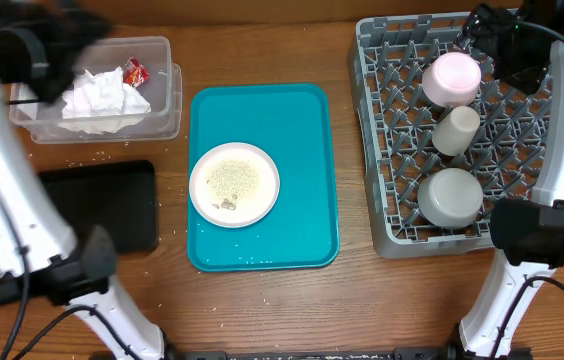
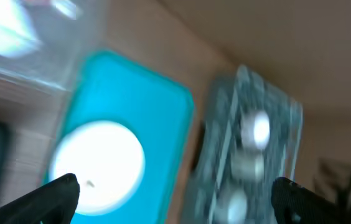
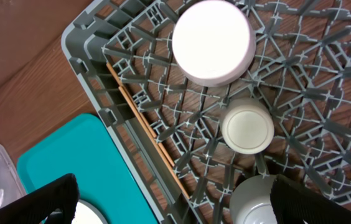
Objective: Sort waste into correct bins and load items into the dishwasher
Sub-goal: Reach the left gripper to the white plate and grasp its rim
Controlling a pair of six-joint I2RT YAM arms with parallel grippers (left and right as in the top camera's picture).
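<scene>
teal tray (image 1: 302, 140), white plate (image 1: 202, 186), grey lattice rack (image 1: 390, 130), black tray (image 1: 102, 205), red wrapper (image 1: 135, 71).

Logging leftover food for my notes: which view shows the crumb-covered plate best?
Overhead: the whole plate sits on the teal tray, crumbs clearly visible. Left wrist shows it blurred, crumbs unreadable. Right wrist catches only a sliver at the picture's bottom.

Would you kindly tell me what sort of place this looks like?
Probably a tabletop mock-up of a dish-clearing station rather than a real kitchen: a grey dish rack, a teal tray carrying a crumb-strewn plate, and a clear tub of tissue on a wooden table.
</scene>
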